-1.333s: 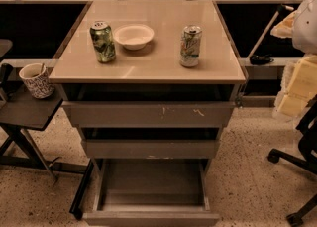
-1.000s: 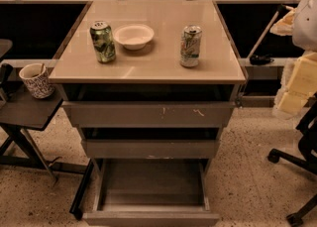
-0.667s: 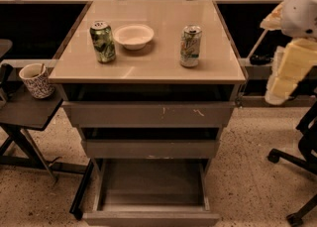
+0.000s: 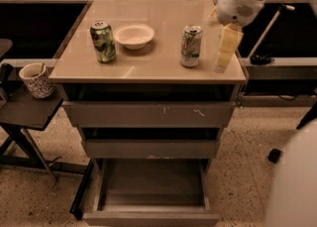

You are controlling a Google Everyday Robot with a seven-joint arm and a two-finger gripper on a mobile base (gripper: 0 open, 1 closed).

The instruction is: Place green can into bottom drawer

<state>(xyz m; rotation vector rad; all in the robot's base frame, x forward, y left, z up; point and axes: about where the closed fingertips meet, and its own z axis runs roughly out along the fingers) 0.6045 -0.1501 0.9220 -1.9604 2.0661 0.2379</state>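
Green can (image 4: 103, 41) upright, untouched; my gripper (image 4: 224, 57) hangs well right of it, beyond paler can (image 4: 190, 46), jaws wide open. Bottom drawer (image 4: 151, 184) below green can stands pulled out, ready for drop

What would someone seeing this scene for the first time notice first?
Probably the robot's pale gripper, hanging over the right edge of the cabinet top, just right of the paler can. Next, the bottom drawer, pulled wide open and empty at floor level, while the green can stands on the top's left side beside a white bowl.
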